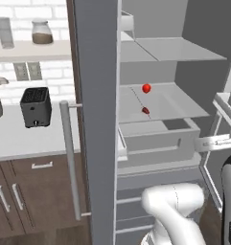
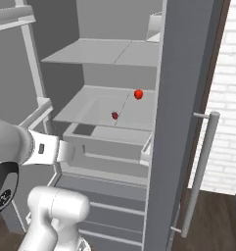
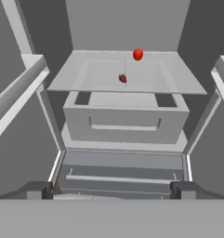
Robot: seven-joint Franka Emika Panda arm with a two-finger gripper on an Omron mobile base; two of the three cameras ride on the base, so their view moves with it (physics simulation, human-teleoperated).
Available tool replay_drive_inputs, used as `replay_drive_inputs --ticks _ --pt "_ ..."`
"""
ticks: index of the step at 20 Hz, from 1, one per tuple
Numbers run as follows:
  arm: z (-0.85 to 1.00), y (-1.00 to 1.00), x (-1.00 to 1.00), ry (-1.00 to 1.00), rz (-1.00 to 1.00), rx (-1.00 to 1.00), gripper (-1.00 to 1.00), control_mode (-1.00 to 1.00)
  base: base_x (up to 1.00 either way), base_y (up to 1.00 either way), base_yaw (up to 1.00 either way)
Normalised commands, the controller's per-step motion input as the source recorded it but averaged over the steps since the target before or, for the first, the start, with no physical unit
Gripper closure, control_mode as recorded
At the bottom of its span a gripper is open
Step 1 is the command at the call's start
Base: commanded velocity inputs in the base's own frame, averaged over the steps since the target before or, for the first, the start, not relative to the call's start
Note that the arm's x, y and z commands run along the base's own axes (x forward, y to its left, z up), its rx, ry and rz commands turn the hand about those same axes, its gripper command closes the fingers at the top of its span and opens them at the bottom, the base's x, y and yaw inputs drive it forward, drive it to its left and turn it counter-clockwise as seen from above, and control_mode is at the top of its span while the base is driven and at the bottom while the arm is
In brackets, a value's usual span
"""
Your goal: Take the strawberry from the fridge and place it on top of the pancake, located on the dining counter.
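Observation:
The fridge (image 1: pixel 95 143) stands with both doors swung open in front of me. On its middle glass shelf (image 3: pixel 178 79) an item (image 3: pixel 138 54) (image 1: pixel 146 88) (image 2: pixel 138 94), bright red and rounded, sits toward the back. The strawberry, smaller and dark red, lies nearer the shelf's front. My gripper (image 3: pixel 112 190) is open with nothing between its fingers, low and well short of the shelf, facing the fridge interior from outside. The pancake and the dining counter are out of view.
A pale drawer (image 3: pixel 125 123) juts out under the shelf, with lower drawers (image 3: pixel 122 174) beneath. The open doors (image 2: pixel 183 122) flank me, each with a long bar handle (image 1: pixel 69 158). A black toaster (image 1: pixel 36 106) stands on the wall countertop (image 1: pixel 21 139) to the left.

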Motion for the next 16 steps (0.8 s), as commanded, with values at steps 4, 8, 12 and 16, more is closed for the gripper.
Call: replay_drive_inputs --ticks 4,8,12,16 --pt "0.0 0.0 0.0 0.0 0.0 0.0 -1.0 1.0 0.97 -0.34 0.0" --pt "0.0 0.0 0.0 0.0 0.0 0.0 -1.0 1.0 1.0 0.0 0.0" --pt "0.0 0.0 0.0 0.0 0.0 0.0 -1.0 1.0 1.0 0.0 0.0" --pt "0.0 0.0 0.25 0.03 0.0 0.0 -1.0 -1.0 0.75 0.0 0.0"
